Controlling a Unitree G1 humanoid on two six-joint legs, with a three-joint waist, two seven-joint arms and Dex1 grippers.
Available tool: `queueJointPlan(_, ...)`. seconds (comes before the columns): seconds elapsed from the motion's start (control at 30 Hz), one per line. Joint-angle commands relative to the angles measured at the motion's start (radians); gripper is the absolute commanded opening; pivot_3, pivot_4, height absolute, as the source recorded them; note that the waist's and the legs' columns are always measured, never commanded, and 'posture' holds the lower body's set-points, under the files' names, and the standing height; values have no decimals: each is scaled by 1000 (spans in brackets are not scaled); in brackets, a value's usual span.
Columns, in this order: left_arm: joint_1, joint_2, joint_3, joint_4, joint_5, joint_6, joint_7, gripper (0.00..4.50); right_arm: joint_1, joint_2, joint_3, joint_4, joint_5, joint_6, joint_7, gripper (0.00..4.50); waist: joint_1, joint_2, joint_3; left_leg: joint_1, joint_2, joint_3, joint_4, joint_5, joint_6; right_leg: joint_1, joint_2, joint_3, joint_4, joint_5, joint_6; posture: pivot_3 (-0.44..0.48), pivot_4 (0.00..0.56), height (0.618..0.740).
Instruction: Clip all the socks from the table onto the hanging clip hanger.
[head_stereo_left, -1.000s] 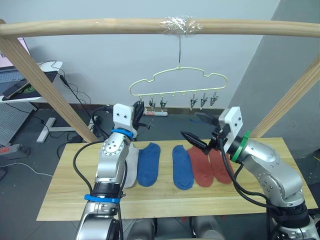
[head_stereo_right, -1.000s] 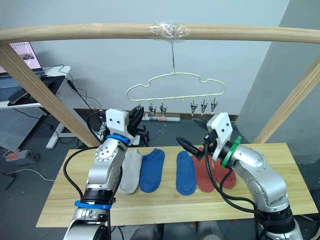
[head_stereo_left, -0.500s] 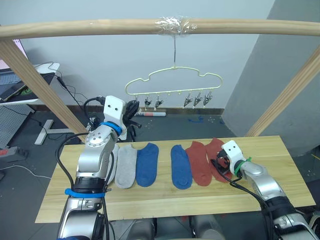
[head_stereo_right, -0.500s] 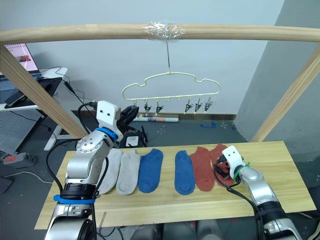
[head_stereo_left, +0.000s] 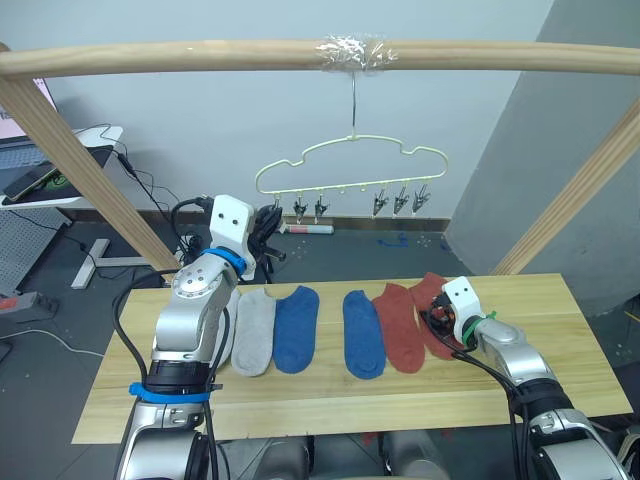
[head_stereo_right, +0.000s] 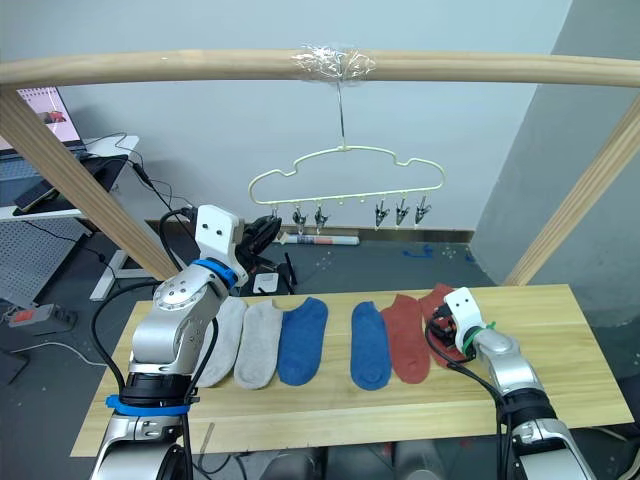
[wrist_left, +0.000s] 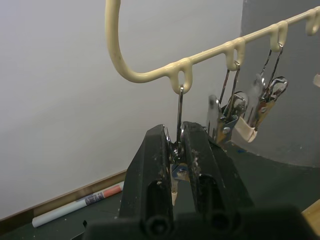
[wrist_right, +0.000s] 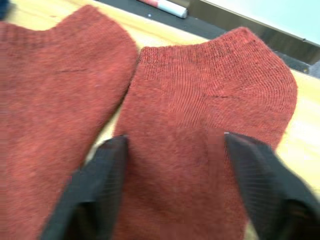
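Rust sock (wrist_right: 200, 150) lies between the right gripper (wrist_right: 172, 185)'s spread jaws — flat on table (head_stereo_left: 560, 370).

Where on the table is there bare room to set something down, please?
The table is bare past the outer red sock toward its right end, along the near edge before the socks, and in a small patch at the left end. The middle is crowded: six socks side by side, with the right gripper over one.

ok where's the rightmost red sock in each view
Left eye: red sock, last on the right of the row.
Right eye: same end of the row.
Right wrist: the sock that the open right claw straddles.
Shared landmark: the right claw, low over it.
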Motion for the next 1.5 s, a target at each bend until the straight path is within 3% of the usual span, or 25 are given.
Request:
queueJointPlan(0.03,-5,2,29,-25,-4,-5,15,121,61,-18,-8,2,-11,55,5,1797,3,0,-2,0,0,0,0,0,0,0,0,0,0,0,0,-83,148,740)
queueJointPlan(0.2,-15,-4,33,-13,-24,11,9,121,104,-49,-11,-79,-18,60,26,79,9,-1,-3,0,0,0,1,0,0,0,0,0,0,0,1,-90,150,740)
queueJointPlan(0.33,-34,-36,105,-23,-169,160,12,121,174,-99,-9,-285,-15,53,59,30,18,-1,-3,0,0,0,1,0,0,0,0,0,0,0,2,-92,149,740)
queueJointPlan(0.5,-81,-96,296,-2,-499,469,94,121,250,-143,12,-703,31,163,129,30,1,0,-2,-2,1,2,2,0,0,-2,0,1,1,-2,5,-100,152,740)
queueJointPlan(0.7,-100,-139,430,-18,-789,683,222,121,190,-6,115,-1025,126,370,95,30,-6,-1,-2,-1,9,2,2,0,-1,-2,8,1,0,0,6,-108,154,740)
queueJointPlan(0.97,-101,-138,410,-47,-897,736,286,121,28,160,206,-997,111,430,18,30,5,-1,-2,-1,11,2,2,1,-3,-3,11,2,0,2,1,-106,154,740)
queueJointPlan(1.5,-85,-121,382,-57,-921,713,297,121,-84,235,271,-872,62,352,-12,30,16,-1,-2,-1,12,4,2,1,-4,-5,13,3,-1,5,-4,-90,152,740)
